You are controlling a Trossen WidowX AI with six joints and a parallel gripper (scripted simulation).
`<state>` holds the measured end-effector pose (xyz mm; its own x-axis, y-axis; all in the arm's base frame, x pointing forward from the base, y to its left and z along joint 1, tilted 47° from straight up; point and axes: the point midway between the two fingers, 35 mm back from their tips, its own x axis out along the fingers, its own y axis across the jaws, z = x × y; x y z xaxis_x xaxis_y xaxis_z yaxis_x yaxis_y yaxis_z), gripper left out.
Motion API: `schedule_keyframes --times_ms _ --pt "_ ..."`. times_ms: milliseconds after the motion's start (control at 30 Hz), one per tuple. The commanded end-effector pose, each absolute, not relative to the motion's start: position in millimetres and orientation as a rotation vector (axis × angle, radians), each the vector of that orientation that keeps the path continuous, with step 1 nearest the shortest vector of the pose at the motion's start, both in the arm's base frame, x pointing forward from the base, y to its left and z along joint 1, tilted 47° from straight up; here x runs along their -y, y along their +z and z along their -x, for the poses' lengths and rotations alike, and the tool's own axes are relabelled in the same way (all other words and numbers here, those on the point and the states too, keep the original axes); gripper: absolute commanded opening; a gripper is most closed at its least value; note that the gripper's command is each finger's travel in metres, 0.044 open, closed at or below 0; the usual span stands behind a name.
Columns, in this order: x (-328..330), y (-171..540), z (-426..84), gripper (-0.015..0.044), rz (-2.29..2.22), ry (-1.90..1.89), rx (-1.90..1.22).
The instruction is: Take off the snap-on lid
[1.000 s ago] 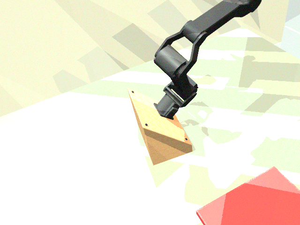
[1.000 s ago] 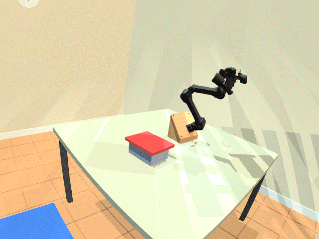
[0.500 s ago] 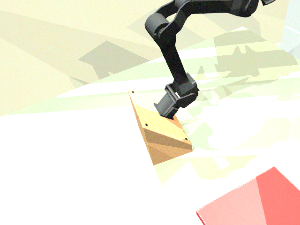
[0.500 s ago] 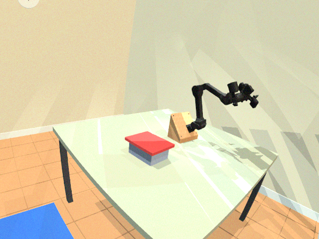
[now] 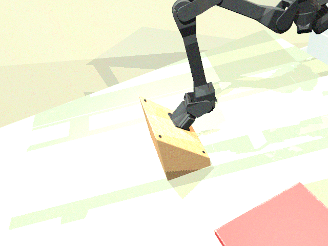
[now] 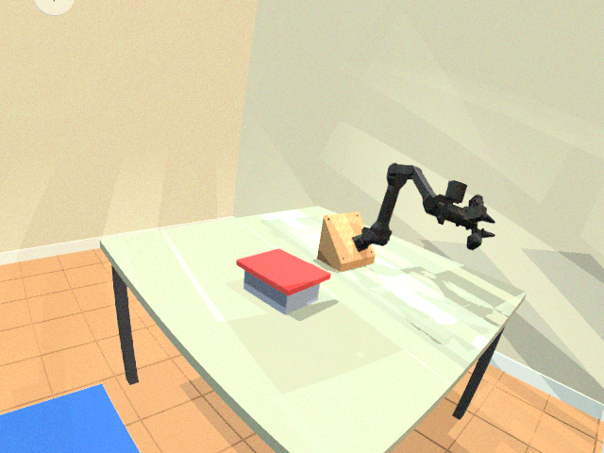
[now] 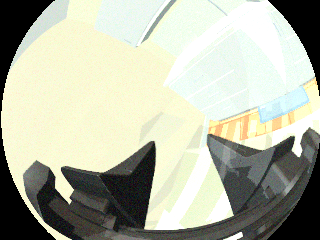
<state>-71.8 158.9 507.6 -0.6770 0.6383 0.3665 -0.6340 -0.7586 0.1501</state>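
Note:
The red lid (image 5: 278, 217) (image 6: 282, 270) lies level on top of the grey-blue storage box (image 6: 265, 290), covering it. The box stands on the table. In the top view only part of the lid shows, at the lower right, and the box under it is hidden. My gripper (image 6: 489, 226) (image 7: 182, 142) is open and empty, with a gap between its two dark pointed fingers. It is held high in the air, to the right of the box and well away from it. In the top view the fingers are out of the frame. The lid does not show in the wrist view.
A wooden wedge mount (image 5: 182, 156) (image 6: 331, 248) stands on the table (image 6: 194, 293) behind the box, and the arm's base is fixed to its sloping face. The table's right edge lies below the raised arm. A blue mat (image 6: 63, 424) lies on the floor.

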Motion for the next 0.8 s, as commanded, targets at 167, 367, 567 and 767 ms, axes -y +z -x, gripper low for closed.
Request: schedule_keyframes --times_ms 167,367,567,767 --pt "-226.9 453.6 -48.2 0.0235 -0.643 1.902 -0.405" --pt "-229.7 419.5 -118.5 0.0235 -0.769 1.63 -0.568" --pt "-210.8 381.2 -186.5 0.0235 -0.929 1.345 -0.697" --pt "-159.2 326.4 -258.7 0.0235 -1.173 0.974 -0.815"
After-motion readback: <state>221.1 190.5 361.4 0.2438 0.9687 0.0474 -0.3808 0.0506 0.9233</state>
